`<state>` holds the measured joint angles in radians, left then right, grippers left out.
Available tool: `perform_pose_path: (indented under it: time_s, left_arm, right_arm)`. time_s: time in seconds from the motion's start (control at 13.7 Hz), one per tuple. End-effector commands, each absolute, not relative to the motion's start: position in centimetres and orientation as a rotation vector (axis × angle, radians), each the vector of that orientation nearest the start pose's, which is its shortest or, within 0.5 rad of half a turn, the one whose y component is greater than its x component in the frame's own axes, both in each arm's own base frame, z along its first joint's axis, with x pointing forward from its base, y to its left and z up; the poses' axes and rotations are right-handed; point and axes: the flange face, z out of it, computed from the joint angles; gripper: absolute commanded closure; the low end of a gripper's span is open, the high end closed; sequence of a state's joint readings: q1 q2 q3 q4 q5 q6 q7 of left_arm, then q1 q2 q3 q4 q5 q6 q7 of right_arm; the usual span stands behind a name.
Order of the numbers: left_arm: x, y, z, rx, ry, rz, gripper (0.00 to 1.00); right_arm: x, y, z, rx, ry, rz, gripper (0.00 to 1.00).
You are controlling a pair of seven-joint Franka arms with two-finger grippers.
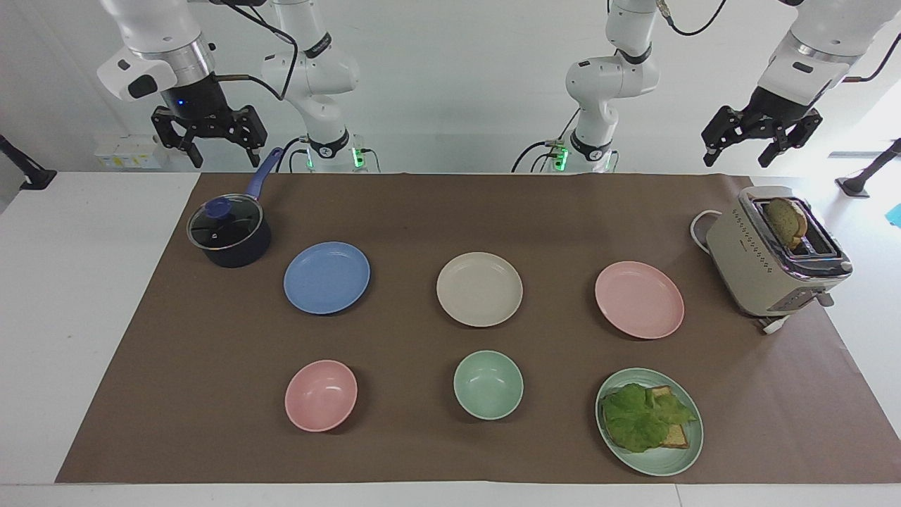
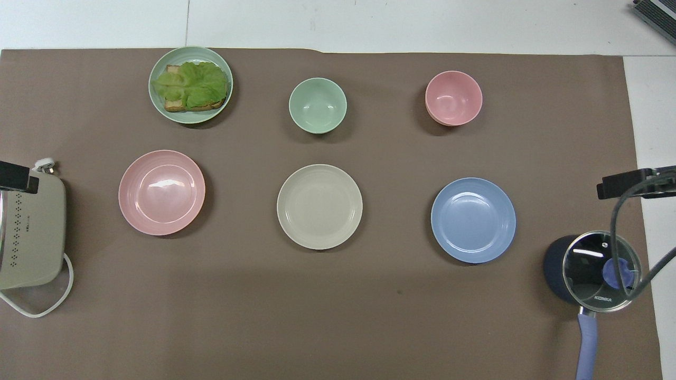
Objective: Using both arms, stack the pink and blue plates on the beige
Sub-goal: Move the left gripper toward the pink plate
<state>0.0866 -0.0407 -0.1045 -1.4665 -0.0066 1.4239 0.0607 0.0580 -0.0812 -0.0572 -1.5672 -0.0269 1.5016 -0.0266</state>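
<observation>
Three plates (image 1: 479, 289) in a row between pot (image 1: 229, 232) and toaster (image 1: 774, 253).

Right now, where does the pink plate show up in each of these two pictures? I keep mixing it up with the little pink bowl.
Facing view: the pink plate lies right of centre, beside the toaster.
Overhead view: the pink plate lies left of centre, again beside the toaster.
Shared landmark: the beige plate sits mid-table in both, level with the pink plate. The pink bowl is smaller, deeper and farther from the robots.
</observation>
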Motion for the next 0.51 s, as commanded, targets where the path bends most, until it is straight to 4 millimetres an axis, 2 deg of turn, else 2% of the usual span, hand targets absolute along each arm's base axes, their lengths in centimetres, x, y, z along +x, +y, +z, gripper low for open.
perform_pose_path:
  time_s: [0.0,0.15,0.22,0.44]
  left_arm:
    - [51.9,-0.8,68.1,-3.133,0.149,0.003,0.00]
    - [51.9,-0.3,68.0,-3.135,0.123,0.003,0.00]
    - [52.0,-0.1,67.3,-3.136,0.108,0.020,0.00]
    - [53.0,0.4,62.1,-3.136,0.098,0.063,0.00]
  right_arm:
    - [52.1,-0.5,66.6,-3.159,-0.029,-0.012,0.00]
    - [52.1,-0.5,66.6,-3.159,-0.026,-0.012,0.00]
    - [52.1,-0.5,66.6,-3.159,-0.026,-0.014,0.00]
    - [52.1,-0.5,66.6,-3.159,-0.029,-0.014,0.00]
